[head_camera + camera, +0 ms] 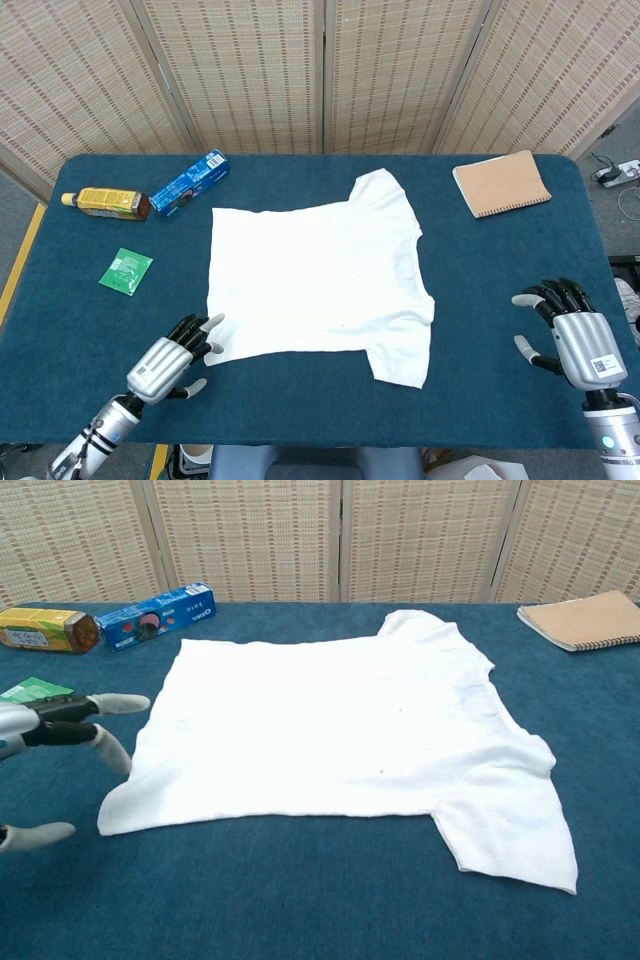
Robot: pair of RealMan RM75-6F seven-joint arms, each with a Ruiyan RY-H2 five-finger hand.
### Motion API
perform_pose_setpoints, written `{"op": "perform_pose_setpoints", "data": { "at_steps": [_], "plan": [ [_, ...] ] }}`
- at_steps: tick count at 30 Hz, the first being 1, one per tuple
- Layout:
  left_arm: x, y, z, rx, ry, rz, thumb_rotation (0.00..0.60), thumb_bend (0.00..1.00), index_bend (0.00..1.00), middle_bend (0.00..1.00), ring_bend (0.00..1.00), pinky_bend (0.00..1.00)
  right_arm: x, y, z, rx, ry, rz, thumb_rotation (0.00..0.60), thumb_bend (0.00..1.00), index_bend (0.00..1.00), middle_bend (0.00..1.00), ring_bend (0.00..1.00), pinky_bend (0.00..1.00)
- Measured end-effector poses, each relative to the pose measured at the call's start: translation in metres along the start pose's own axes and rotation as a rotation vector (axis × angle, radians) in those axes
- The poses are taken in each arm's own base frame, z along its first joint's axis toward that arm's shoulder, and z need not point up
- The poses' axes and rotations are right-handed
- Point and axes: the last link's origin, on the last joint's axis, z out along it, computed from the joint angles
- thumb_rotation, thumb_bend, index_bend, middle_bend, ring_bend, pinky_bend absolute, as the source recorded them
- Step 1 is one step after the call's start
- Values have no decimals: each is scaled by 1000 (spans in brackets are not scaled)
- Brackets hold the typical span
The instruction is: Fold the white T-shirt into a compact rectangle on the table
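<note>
Left robot hand [172,358] at near edge, fingers spread, holding nothing, tips just beside shirt's near left corner. Right robot hand [577,335] near right edge, fingers spread, holding nothing, well apart from shirt. White T-shirt [315,280] flat, unfolded, mid blue tabletop [480,280]. Green packet [126,270] left. Farther: bottle [106,203], blue cookie box [190,182], brown notebook [501,183].

Along the far left of the blue table [300,400] we see an amber bottle [105,202] lying on its side, with a blue snack box [190,182] just beside it. A green packet [126,270] lies nearer us. At the far right corner rests a brown notebook [501,183], with woven screens [240,70] behind.
</note>
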Motion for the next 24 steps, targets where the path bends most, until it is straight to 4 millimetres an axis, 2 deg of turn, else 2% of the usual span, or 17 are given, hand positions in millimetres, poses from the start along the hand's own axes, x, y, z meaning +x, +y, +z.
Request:
{"op": "perform_pose_setpoints", "data": {
  "at_steps": [6, 13, 17, 24],
  "plan": [
    [-16, 8, 23, -4, -8, 60, 600, 301, 378, 49, 47, 0, -1, 2, -2, -9, -1, 6, 600, 259, 330, 283, 145, 106],
    [-30, 2, 44, 69, -22, 83, 600, 300, 395, 57, 51, 0, -1, 3, -3, -12, 7, 10, 600, 260, 330, 283, 145, 106],
    [-35, 1, 52, 98, -27, 78, 600, 301, 388, 56, 52, 0, -1, 4, -3, -12, 7, 9, 600, 261, 330, 283, 145, 106],
    [-36, 7, 51, 97, -32, 78, 600, 300, 379, 56, 51, 0, -1, 5, -4, -20, 10, 11, 600, 261, 330, 283, 145, 106]
  ]
}}
